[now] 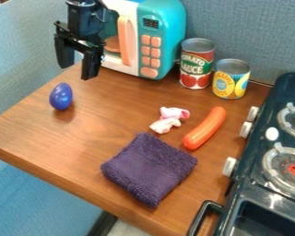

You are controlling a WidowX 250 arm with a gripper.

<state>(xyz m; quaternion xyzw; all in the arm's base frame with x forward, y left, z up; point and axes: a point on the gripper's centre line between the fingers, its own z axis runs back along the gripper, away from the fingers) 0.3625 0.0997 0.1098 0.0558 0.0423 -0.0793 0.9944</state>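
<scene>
Had the gripper (77, 72) hanging with fingers (90, 65) apart above the table (107, 110) at upper left, near the blue egg (61, 97) and microwave (165, 27).

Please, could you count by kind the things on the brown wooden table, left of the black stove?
Metal cans, one red-labelled can and one yellow-labelled can: 2
Shiny blue egg: 1
Orange toy sausage: 1
Folded purple fluffy cloth: 1
Small pink-and-white soft item: 1
Teal-and-white toy microwave: 1
Total: 7
</scene>
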